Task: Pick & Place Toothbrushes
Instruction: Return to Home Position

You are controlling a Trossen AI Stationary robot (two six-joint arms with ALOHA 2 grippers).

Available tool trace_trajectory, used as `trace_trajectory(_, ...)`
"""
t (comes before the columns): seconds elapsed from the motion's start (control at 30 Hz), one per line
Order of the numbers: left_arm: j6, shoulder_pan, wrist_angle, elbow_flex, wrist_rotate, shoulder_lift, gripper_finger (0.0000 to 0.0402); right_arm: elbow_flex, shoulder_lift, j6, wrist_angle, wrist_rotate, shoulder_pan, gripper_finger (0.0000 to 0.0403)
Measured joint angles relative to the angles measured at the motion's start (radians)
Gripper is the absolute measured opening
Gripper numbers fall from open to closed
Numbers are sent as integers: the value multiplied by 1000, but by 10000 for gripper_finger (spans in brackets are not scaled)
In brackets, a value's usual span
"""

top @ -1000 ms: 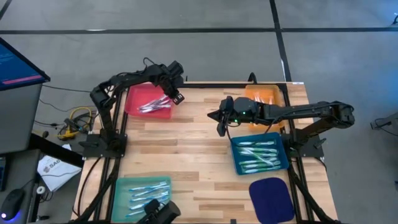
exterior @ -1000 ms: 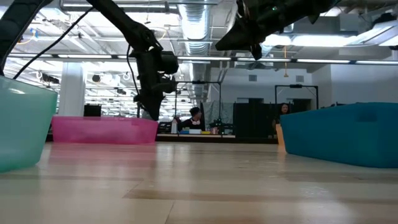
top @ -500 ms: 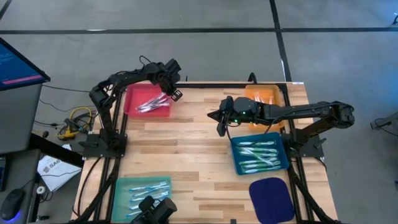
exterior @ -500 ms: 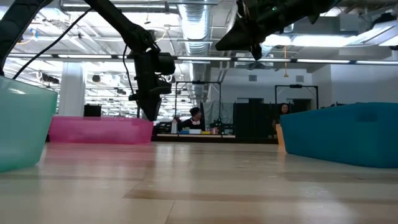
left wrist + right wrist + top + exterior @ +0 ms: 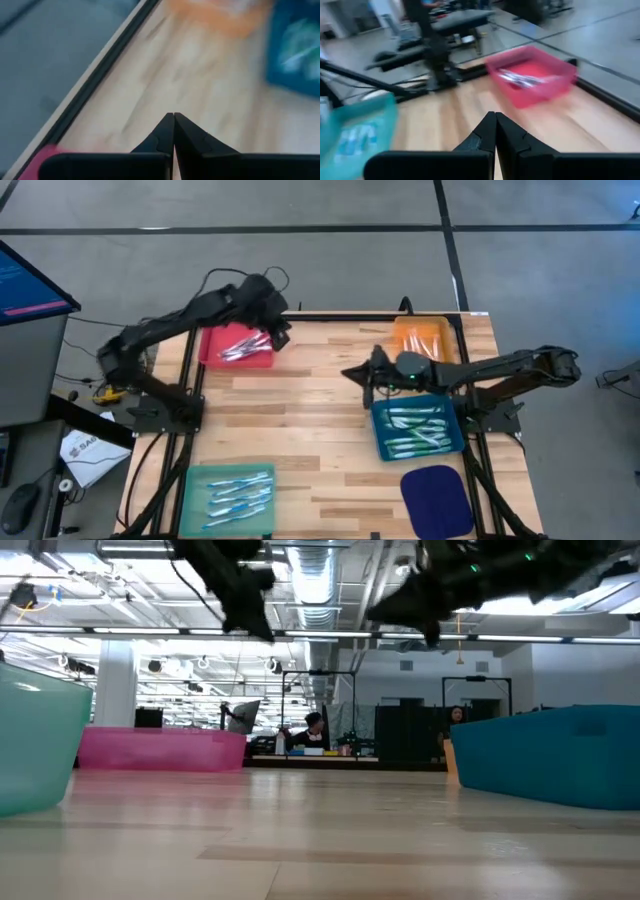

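Status: sorting appears complete (judged from bin contents alone). Toothbrushes (image 5: 240,348) lie in the pink bin (image 5: 210,340) at the far left corner of the table (image 5: 300,420). Further sets lie in the blue bin (image 5: 377,435) on the right side and in the teal bin (image 5: 190,500) at the near left. The orange bin (image 5: 453,345) at the far right also holds thin sticks, though these are hard to make out. No toothbrush shows on the bare boards.

The left gripper (image 5: 173,116) hangs above the pink bin's inner edge, fingers pressed together with nothing between them. The right gripper (image 5: 495,115) hangs over open table just beside the orange and blue bins, toward the table centre, fingers likewise pressed together and empty.

Remaining work, as judged: no pick or place is outstanding. Only retraction of both arms to their rest positions is left.
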Motion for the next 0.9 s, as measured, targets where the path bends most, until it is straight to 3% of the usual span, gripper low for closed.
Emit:
trace_trajectory(0.2,-59,-179,210,-196,34,-277,1,-131,-185,-57,-46,54,2,0)
trace_trajectory(0.4,-159,-355,443,-412,23,-455,1,-258,-403,-83,-36,62,3,0)
trace_trajectory(0.6,-185,-473,681,-560,6,-489,1,-415,-519,-146,72,67,80,0)
trace_trajectory(0.77,-120,-561,840,-617,6,-452,1,-543,-561,-150,244,246,163,0)
trace_trajectory(0.9,-113,-626,912,-618,-3,-419,1,-575,-580,-171,230,284,215,0)
